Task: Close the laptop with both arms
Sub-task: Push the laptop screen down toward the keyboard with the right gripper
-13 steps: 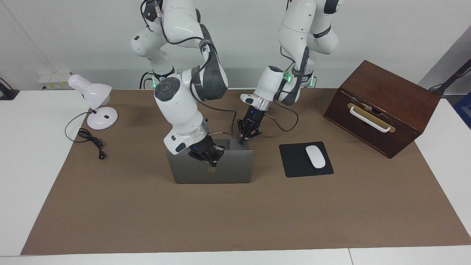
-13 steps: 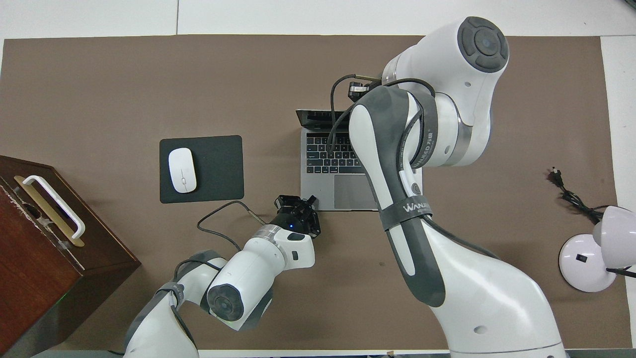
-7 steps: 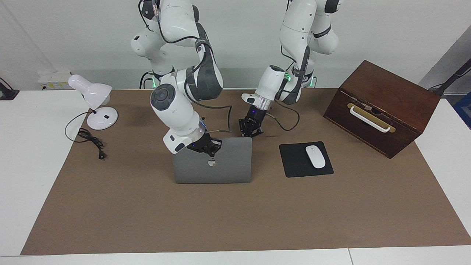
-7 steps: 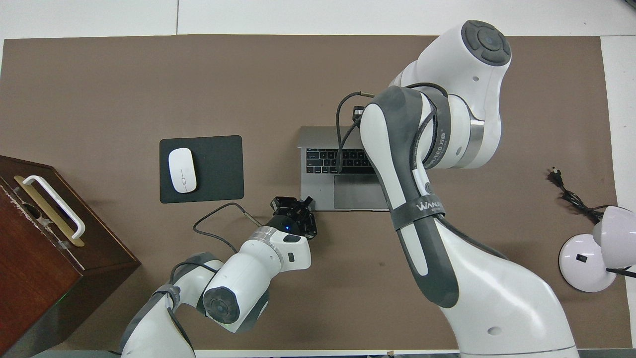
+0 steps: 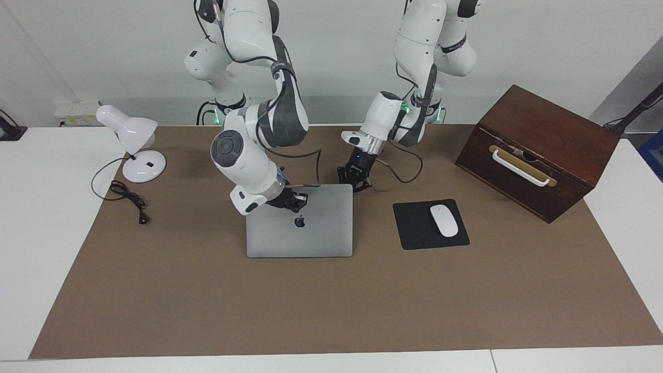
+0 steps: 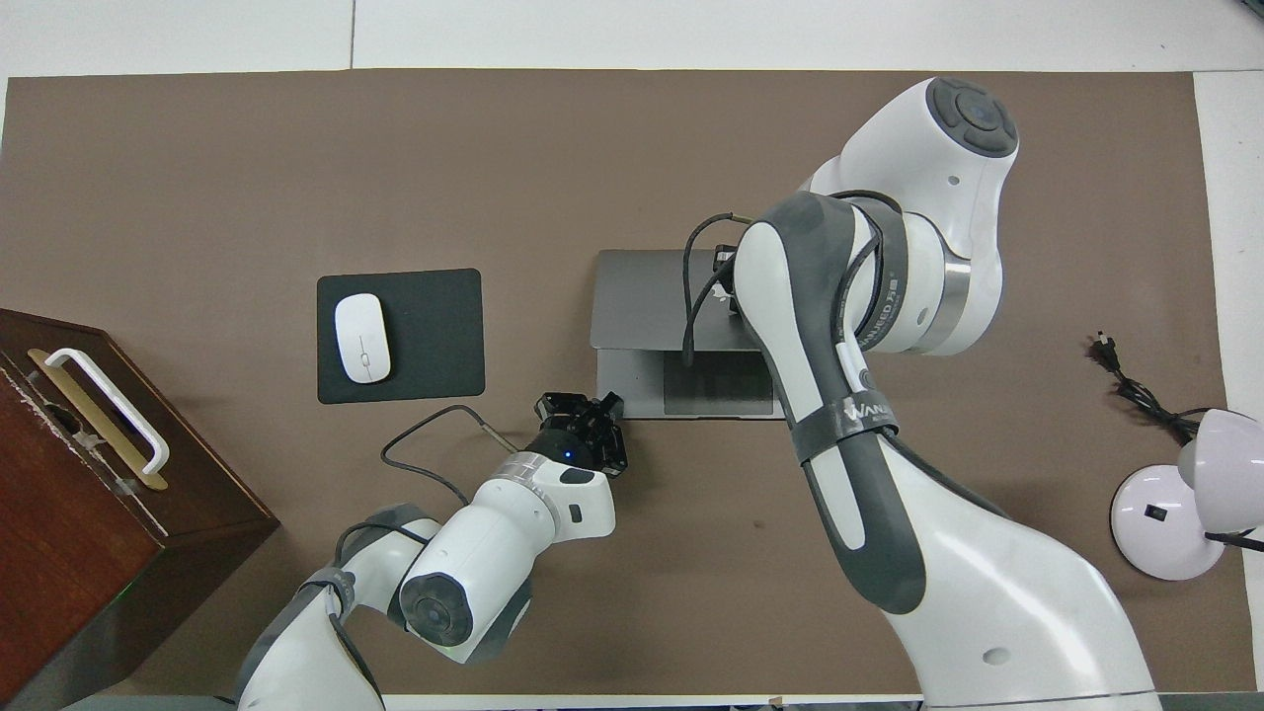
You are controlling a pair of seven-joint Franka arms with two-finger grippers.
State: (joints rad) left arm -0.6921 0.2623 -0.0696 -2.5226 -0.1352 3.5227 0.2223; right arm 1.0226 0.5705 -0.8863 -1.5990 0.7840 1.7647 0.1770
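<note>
The silver-grey laptop sits mid-table with its lid tilted low over the keyboard, apple logo facing up. In the overhead view the lid covers the keys and only the trackpad shows. My right gripper is shut, its tips resting on the lid near the logo; in the overhead view my right gripper is mostly hidden under the arm. My left gripper is shut at the laptop's corner nearest the robots, toward the left arm's end. From overhead my left gripper touches the base's edge.
A black mouse pad with a white mouse lies beside the laptop toward the left arm's end. A brown wooden box with a white handle stands past it. A white desk lamp and its cable sit at the right arm's end.
The lid has swung down from nearly upright to low over the keyboard, with my right gripper following it toward the robots. My left gripper has barely shifted at the base corner.
</note>
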